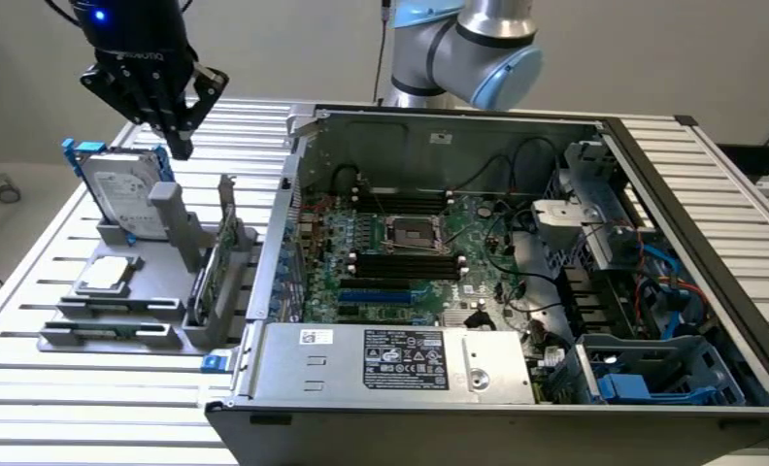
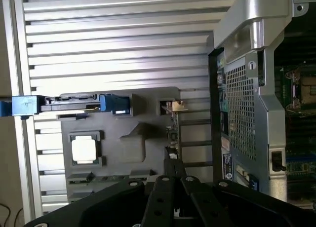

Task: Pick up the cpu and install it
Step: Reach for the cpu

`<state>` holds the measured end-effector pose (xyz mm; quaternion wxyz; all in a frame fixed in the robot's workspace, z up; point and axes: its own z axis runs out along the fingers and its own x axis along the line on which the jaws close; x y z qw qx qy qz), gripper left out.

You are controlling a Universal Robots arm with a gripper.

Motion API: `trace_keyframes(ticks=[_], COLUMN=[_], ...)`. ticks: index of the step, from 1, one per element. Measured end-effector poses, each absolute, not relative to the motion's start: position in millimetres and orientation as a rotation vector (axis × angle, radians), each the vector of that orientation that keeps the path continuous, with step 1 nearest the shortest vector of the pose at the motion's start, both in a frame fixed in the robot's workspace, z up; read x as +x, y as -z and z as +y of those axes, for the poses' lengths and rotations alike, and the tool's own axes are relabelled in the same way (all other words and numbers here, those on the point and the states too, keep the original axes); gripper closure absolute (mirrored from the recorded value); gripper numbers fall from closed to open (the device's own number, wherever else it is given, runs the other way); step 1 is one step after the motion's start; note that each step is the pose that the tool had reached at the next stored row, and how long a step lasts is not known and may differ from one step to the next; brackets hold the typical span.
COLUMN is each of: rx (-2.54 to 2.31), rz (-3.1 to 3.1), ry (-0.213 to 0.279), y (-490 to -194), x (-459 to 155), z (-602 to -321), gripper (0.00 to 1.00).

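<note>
The black multi-fingered gripper [image 1: 178, 148] [image 2: 170, 155] is seen fully closed with nothing held, raised above a grey moulded holder tray [image 1: 100, 335] [image 2: 133, 148] set on the slatted aluminium bench [image 1: 74, 398] [image 2: 123, 39]. The cpu, a small flat square chip with a silver-grey metal top [image 1: 109, 275] [image 2: 85, 150], is laid flat in a square recess of that tray. A large silver hard drive in a blue frame [image 1: 123, 194] [image 2: 74, 102] is stood upright in another slot of the tray. Beside the tray, an open grey metal computer case [image 1: 358, 121] [image 2: 256, 64] is placed, in which a green motherboard with a black square socket frame [image 1: 408, 231] [image 2: 306, 89] is mounted.
</note>
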<state>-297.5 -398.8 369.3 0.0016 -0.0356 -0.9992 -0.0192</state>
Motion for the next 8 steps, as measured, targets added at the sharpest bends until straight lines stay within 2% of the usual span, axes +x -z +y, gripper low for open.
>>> trace_keyframes(ticks=[8], rx=[-0.112], rz=[-3.127], ry=[0.055], y=[-364], x=[-334], z=[-399], gripper=[0.89])
